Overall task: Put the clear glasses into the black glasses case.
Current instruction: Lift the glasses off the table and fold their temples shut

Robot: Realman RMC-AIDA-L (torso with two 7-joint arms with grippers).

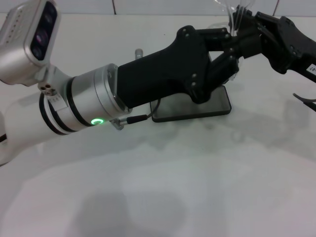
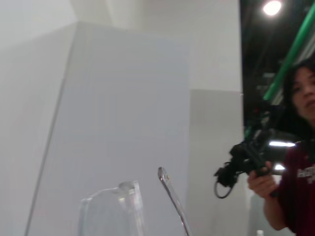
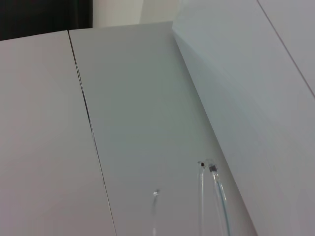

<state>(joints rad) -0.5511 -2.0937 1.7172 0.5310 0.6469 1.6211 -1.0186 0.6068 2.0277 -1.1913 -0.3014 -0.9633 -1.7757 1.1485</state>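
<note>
The clear glasses (image 1: 231, 13) hang above the far side of the table, held up where both grippers meet. My right gripper (image 1: 245, 27) comes in from the right and looks shut on them. My left gripper (image 1: 232, 47) reaches across from the left, right against the glasses and the right gripper. The left wrist view shows the clear lens (image 2: 114, 210) and one thin arm (image 2: 172, 199) close up. Two clear arm tips (image 3: 213, 196) show in the right wrist view. The black glasses case (image 1: 197, 108) lies open on the table under the left gripper, grey lining up and partly hidden by it.
The white table (image 1: 158, 187) stretches wide toward me. A short grey post (image 1: 139, 51) stands behind my left arm. A thin dark cable end (image 1: 306, 100) lies at the right edge. A person with a camera (image 2: 275, 167) stands beyond the table.
</note>
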